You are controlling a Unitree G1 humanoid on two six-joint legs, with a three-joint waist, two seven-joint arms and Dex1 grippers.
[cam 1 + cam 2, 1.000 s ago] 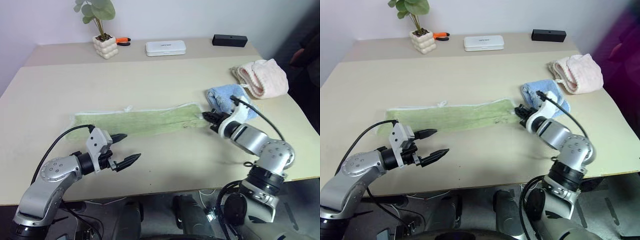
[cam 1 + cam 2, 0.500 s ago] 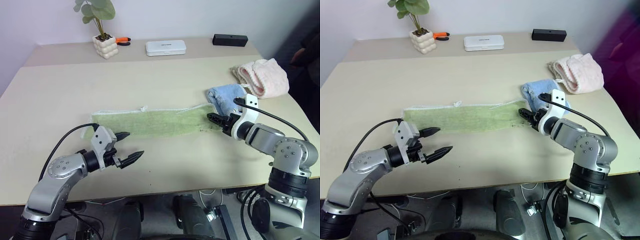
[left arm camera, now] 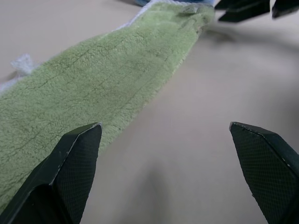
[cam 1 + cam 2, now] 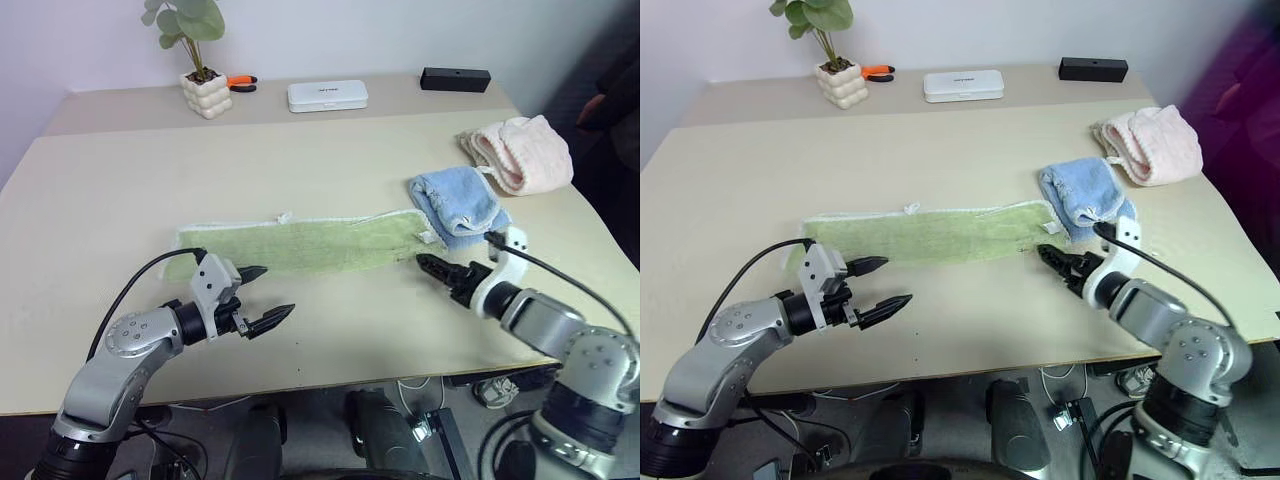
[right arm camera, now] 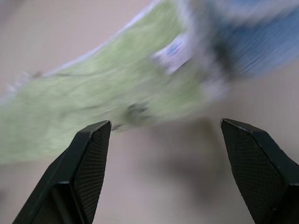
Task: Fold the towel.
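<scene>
Handling: you're dealing with the towel, a light green terry strip; judge it light, limp and a bit grippy on the tabletop, so it will drape and drag, not slide stiffly.
Towel place: it lies flat as a long narrow band across the middle of the table, already doubled lengthwise by the look of it, its whitish edging along the far side.
Tag: the small white tag sits at the towel's right end, just beside the light blue towel.
Where to hold: pinch the short ends at their corners, through all layers; a grip in the middle would likely bunch it.
Left gripper: your left gripper hovers wide apart near the towel's left end, on the near side of it, holding nothing.
Right gripper: your right gripper is off the towel's right end, on the near side, fingers spread and empty in its wrist view.
Risk: the light blue towel touches or nearly touches the green one's right end, so a careless pinch there could catch both.
Surface: pale beige, matte and smooth.
Room: beyond the towel, well apart, stand a potted plant, orange-handled pliers, a white case and a black box; a pale pink towel lies beyond the blue one.
</scene>
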